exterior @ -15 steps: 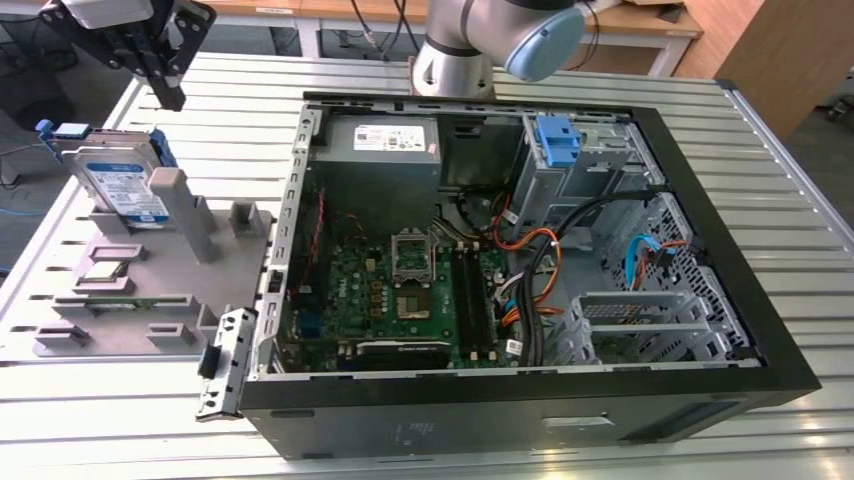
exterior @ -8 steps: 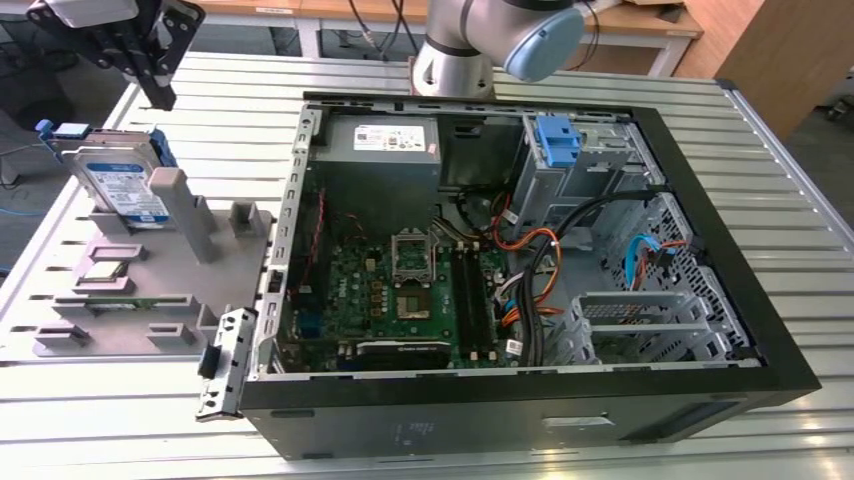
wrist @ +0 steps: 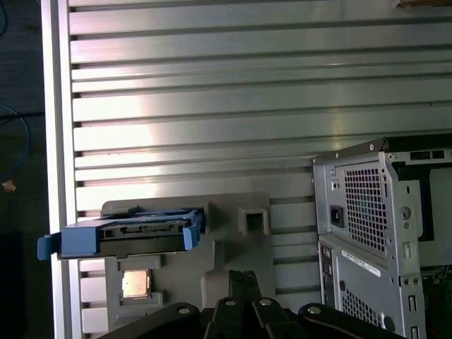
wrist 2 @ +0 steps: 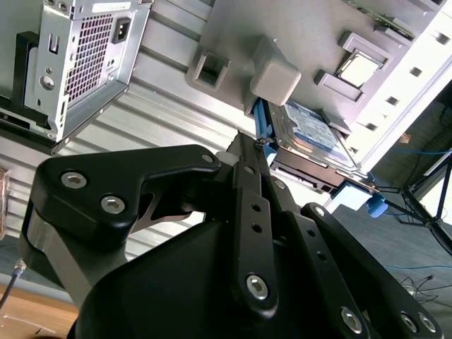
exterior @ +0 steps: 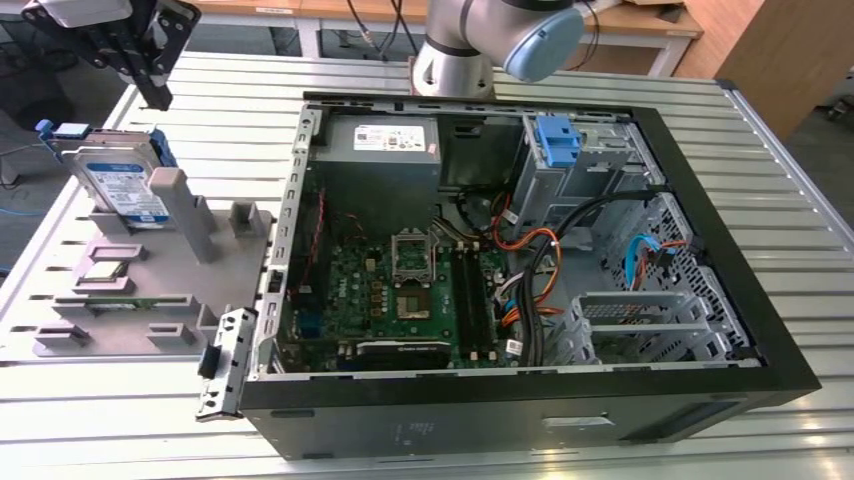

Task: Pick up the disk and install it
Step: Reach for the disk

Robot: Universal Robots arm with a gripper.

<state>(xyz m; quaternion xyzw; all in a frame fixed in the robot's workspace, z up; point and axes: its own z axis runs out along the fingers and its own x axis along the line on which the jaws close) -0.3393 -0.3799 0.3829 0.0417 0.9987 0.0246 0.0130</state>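
Claw, black and slim, hangs over the ribbed aluminium worktop, its fingers pressed together on nothing, as far as I can judge. Near its tip, not touching, the silver hard disk with blue side rails stands on edge in the grey plastic holder tray, beside the open black computer case.

Exterior view sits up high, looking steeply down on the open computer case and the ribbed surface. Both wrist views peek past the pincer from closer in, and all three share the grey fixture holding the disk.
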